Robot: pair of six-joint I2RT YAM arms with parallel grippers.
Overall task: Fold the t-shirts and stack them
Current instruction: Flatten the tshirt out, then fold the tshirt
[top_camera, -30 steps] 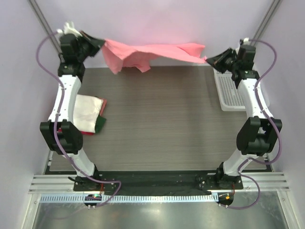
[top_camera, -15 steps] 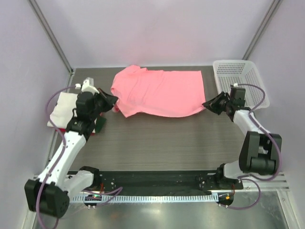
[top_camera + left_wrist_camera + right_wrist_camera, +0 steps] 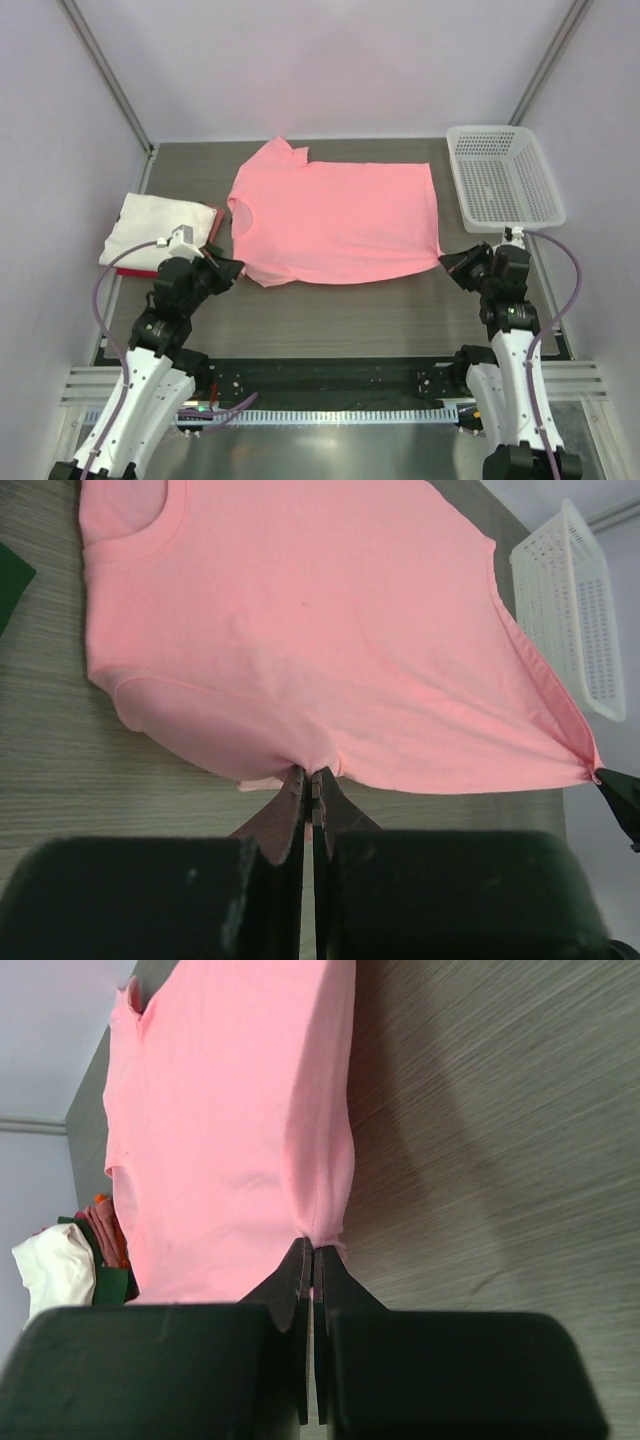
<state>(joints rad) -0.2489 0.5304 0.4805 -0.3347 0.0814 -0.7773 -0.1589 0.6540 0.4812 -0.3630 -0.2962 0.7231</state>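
Observation:
The salmon-pink t-shirt (image 3: 335,220) is spread out with its far part on the table and its near edge held up, collar to the left. My left gripper (image 3: 236,267) is shut on its near sleeve (image 3: 215,735) at the left front. On the hem's near corner (image 3: 325,1225), my right gripper (image 3: 446,263) is shut as well. Both grippers are held above the table, toward its front. A folded white t-shirt (image 3: 155,233) rests at the left edge on top of a red one (image 3: 213,219), with something dark green beneath; this pile also shows in the right wrist view, the white t-shirt (image 3: 55,1260) outermost.
A white plastic mesh basket (image 3: 503,177) stands at the back right, also seen from the left wrist as the basket (image 3: 585,610). Grey walls and metal posts close in the table on three sides.
Both arms have swung down and back toward the front, pulling the pink t-shirt from hanging in the air at the back to lying partly on the table, its near edge still held up.

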